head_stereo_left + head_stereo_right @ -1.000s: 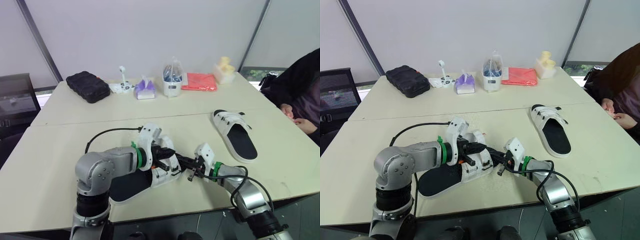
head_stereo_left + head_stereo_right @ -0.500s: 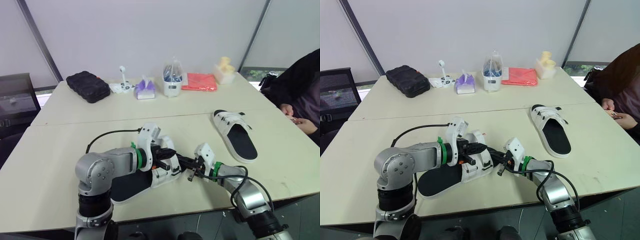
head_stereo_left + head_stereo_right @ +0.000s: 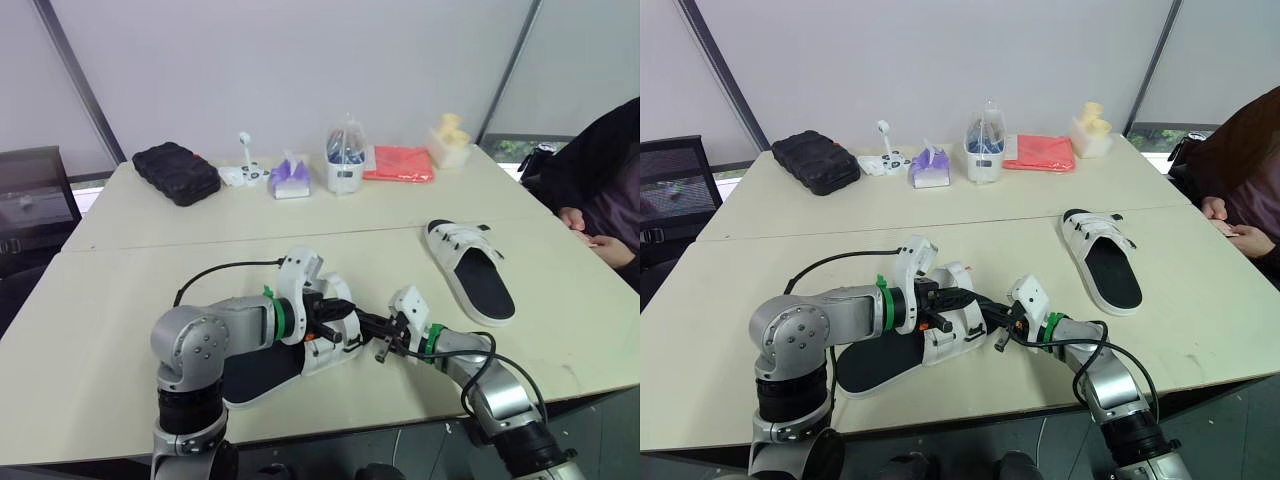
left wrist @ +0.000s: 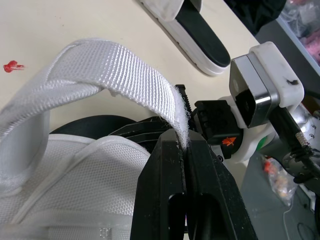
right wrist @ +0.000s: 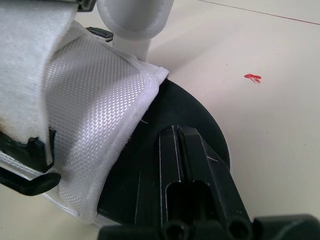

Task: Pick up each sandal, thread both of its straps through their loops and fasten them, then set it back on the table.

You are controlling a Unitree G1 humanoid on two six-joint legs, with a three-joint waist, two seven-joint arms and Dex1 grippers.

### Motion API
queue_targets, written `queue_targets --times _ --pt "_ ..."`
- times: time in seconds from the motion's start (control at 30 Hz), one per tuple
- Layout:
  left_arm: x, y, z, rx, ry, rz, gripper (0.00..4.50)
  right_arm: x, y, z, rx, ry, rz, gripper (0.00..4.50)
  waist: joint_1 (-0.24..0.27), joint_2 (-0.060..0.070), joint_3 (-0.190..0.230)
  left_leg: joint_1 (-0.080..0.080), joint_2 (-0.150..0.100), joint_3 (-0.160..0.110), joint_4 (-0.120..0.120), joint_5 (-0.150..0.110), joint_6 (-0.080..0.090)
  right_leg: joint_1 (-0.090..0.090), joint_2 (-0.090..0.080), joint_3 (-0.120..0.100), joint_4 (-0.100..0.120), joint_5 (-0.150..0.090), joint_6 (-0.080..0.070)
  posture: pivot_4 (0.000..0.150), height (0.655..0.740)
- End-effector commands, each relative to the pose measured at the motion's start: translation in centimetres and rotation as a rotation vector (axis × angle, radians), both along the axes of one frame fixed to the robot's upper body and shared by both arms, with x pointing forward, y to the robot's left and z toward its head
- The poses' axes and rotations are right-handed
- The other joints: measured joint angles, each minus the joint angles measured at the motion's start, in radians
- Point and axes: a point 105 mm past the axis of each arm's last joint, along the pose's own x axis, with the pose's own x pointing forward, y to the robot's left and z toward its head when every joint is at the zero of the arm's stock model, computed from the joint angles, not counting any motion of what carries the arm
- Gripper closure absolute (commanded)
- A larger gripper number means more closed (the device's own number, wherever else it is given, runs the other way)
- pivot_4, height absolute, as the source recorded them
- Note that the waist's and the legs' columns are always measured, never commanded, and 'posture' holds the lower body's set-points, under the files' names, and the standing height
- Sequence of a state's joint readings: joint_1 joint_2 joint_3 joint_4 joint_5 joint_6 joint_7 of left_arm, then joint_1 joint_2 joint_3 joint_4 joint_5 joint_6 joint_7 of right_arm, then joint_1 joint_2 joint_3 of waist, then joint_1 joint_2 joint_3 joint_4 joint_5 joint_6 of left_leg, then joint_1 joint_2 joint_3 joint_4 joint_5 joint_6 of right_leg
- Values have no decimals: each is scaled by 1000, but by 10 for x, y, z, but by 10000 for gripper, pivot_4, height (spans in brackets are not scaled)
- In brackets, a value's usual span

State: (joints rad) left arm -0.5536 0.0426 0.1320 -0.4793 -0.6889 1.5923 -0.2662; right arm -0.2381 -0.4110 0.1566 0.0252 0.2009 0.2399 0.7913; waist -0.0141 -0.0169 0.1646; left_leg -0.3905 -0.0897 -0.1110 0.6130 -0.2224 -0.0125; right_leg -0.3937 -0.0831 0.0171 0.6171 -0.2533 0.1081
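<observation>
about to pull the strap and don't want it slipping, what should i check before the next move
1. Strap grip: ok. The left end effector is shut on the tip of the white strap.
2. Second hold: not ok. The right end effector is shut over the near sandal's black footbed, with no visible hold on it.
3. Strap through its loop: cannot tell, the strap's path there is hidden.
4. Second sandal clear: ok. It lies apart on the table, to the robot's right.
5. Person's hand clear: ok. It is at the table's right edge, away from both arms.
</observation>
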Motion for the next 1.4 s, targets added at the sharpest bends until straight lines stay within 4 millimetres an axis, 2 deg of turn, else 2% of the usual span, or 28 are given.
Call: queue_targets --times 0.03,0.43,0.67,1.0,1.4 --pt "-8 -2 8 -8 -36 -42 44695 -10 1 -33 -46 125 -4 45000 0 0 0 0 0 0 0 0 0 0 0 0 0 0 0 1500 7400" --pt "-9 -3 7 -8 -37 -42 44695 -9 2 -32 -46 125 0 45000 0 0 0 0 0 0 0 0 0 0 0 0 0 0 -1 1500 7400" --pt "2 2 7 16 -31 33 44695 -10 2 -33 -44 127 0 45000 0 0 0 0 0 0 0 0 0 0 0 0 0 0 -1 1500 7400" --pt "7 7 12 -19 -35 86 44695 -10 5 -34 -43 128 12 45000 -1 0 0 0 0 0 0 0 0 0 0 0 0 0 0 1500 7400" --pt "-6 -2 12 -48 -25 -4 44695 -11 7 -35 -44 126 18 45000 -3 0 0 0 1 0 0 0 0 0 1 0 0 0 0 1500 7400"
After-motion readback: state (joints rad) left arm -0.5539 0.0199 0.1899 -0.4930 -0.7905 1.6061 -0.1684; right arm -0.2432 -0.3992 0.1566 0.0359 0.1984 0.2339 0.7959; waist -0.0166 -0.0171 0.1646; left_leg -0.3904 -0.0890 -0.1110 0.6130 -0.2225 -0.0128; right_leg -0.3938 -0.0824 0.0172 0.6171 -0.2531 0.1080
